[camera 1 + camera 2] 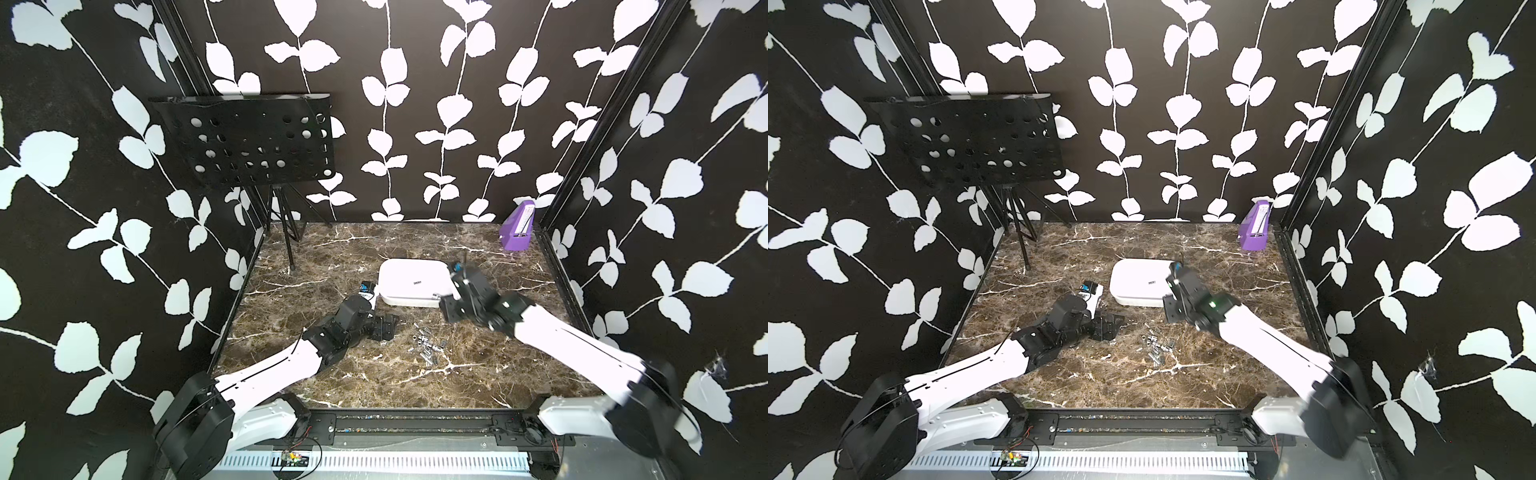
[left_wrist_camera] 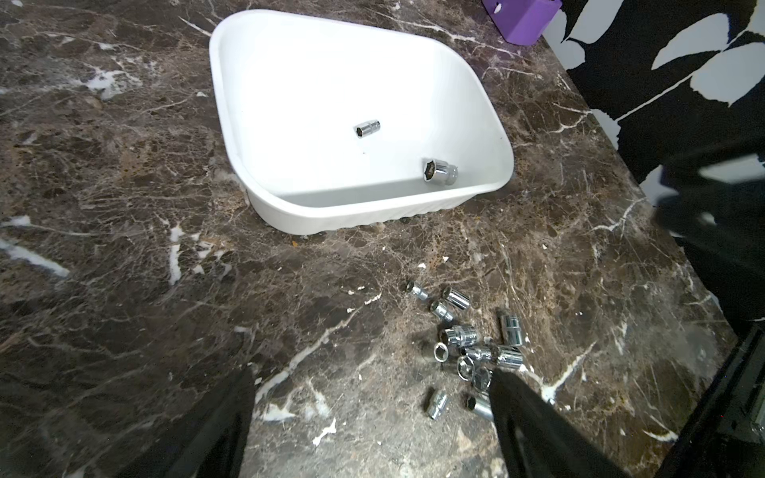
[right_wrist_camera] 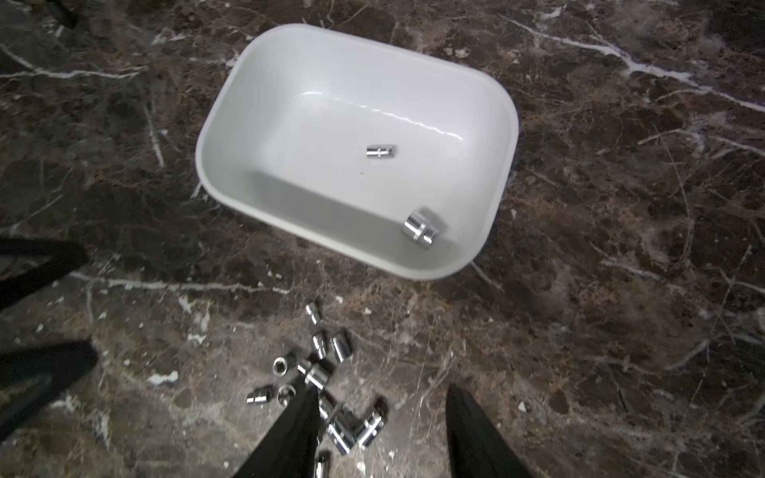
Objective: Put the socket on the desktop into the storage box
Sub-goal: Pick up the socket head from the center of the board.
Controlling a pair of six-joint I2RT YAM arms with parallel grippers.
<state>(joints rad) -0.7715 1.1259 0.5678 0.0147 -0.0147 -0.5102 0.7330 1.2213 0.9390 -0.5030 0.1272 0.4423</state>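
right gripper (image 3: 381, 389) partly hides sockets (image 3: 316, 374)

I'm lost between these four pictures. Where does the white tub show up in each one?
A top view: storage box sits mid-picture, in the middle of the desktop.
A top view: storage box again mid-picture, slightly further left.
Left wrist view: storage box seen from above, beyond the socket pile.
Right wrist view: storage box likewise beyond the socket pile.
Shared landmark: the socket pile, lying just robot-side of the box.

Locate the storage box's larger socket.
Wrist views show the larger socket in the near right corner of the storage box, apart from the smaller socket.
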